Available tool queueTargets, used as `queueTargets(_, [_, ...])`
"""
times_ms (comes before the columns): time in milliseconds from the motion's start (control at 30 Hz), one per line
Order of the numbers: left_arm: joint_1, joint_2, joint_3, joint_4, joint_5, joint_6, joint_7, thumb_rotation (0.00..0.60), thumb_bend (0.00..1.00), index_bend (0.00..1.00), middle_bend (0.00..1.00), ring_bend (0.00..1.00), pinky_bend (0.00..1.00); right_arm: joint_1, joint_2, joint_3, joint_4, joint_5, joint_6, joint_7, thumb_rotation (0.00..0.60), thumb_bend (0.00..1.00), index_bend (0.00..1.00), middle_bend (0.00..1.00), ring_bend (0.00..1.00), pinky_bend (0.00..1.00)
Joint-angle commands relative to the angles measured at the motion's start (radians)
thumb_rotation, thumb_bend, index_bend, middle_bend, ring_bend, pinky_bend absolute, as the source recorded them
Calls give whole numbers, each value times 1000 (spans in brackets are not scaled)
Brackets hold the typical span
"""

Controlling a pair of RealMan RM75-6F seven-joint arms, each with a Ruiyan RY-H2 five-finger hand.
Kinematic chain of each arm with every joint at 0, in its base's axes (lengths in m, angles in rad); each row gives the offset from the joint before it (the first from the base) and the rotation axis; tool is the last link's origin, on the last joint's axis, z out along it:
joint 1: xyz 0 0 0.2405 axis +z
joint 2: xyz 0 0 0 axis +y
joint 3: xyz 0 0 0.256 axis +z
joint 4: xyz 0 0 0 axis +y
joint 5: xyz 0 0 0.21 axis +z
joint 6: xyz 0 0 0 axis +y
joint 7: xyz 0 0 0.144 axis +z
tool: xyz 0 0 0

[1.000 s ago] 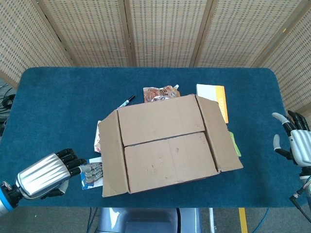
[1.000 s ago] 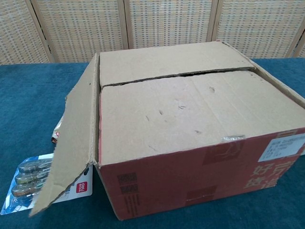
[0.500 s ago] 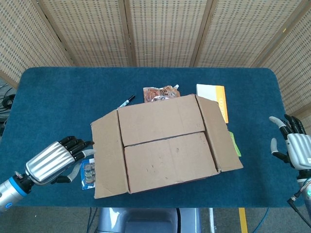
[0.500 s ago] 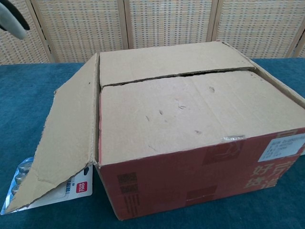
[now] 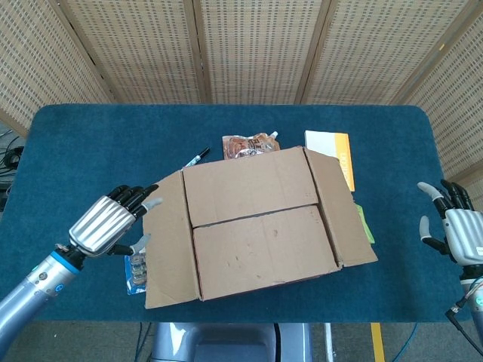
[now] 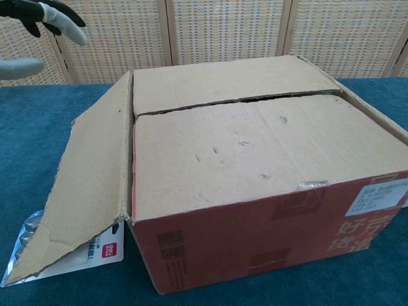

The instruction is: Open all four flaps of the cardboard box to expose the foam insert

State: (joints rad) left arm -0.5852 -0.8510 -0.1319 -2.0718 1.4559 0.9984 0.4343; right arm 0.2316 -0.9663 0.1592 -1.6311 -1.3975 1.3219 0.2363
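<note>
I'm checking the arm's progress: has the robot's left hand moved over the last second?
Yes. The left hand has come in from the near table edge and moved toward the brown cardboard box; its fingertips are now by the far corner of the folded-out left flap.

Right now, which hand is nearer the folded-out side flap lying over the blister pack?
Left. The left hand hovers just beside that brown cardboard flap; the right hand is across the box, near the table's right edge.
</note>
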Motion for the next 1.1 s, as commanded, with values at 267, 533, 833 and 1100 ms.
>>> queueTargets(267, [-152,-190,-70,17,-306,-43,309,171,359,66,0,18,129,-12,2,-1,0,-4,19,10,600,672,128,210,0,0])
queueTargets(533, [-268,-328,-80,47,-529,-7,499,141,298,0,0,0,14,-15,2,0,-3,-5,25,11,600,672,128,210,0,0])
queueTargets(833, [-373,-451,-61,67,-696,113,674,132,279,0,0,0,0,-22,2,-3,2,-12,35,19,600,672,128,210,0,0])
queueTargets(1100, [-405,-525,-36,92,-730,182,713,117,284,0,0,0,0,-27,2,-4,11,-13,38,30,600,672,128,210,0,0])
